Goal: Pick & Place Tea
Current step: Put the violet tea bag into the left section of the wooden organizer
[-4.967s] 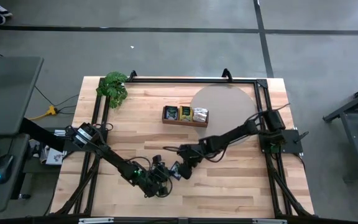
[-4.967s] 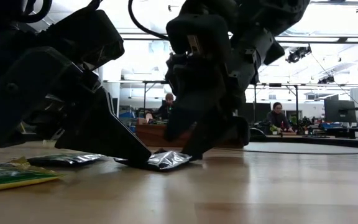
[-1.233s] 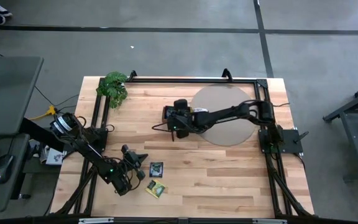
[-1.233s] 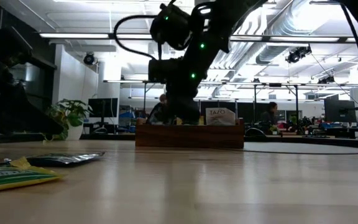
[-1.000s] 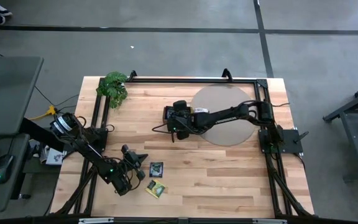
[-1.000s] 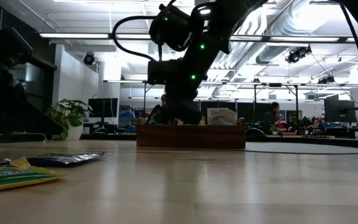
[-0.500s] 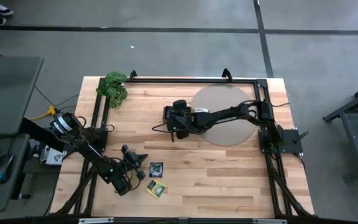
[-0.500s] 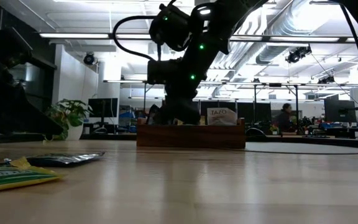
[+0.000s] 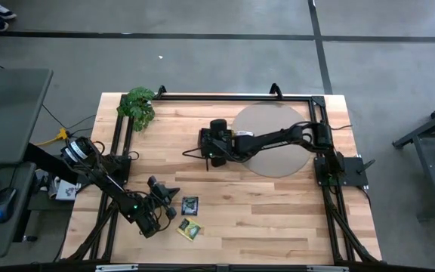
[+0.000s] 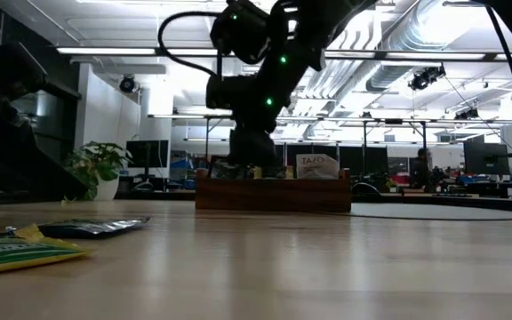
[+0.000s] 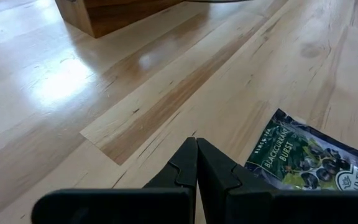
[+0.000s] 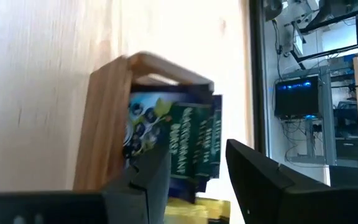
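Table (image 9: pixel 278 211): light wood, black frame along its edges.
Plant (image 9: pixel 138 106): far left corner.
Grey disc (image 9: pixel 274 140): right of centre.
Tray (image 9: pixel 236 141): at the disc's left edge.
Right gripper (image 9: pixel 216 141): over the tray's left end.
Left gripper (image 9: pixel 166 201): near front left, just beside the dark sachet (image 9: pixel 190 205).
Yellow-green sachet (image 9: pixel 189 230): just in front of the dark one.

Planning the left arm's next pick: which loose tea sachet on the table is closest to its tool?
The dark sachet, lying just beside the left tool; the yellow-green sachet lies farther off.

The bench (image 11: pixel 104 74) is pale plank wood, smooth with a soft sheen. The tray (image 12: pixel 107 124) is darker brown wood. The tea sachet (image 11: pixel 309 158) is glossy printed paper. The left pincer (image 11: pixel 196 163) looks matt black plastic.
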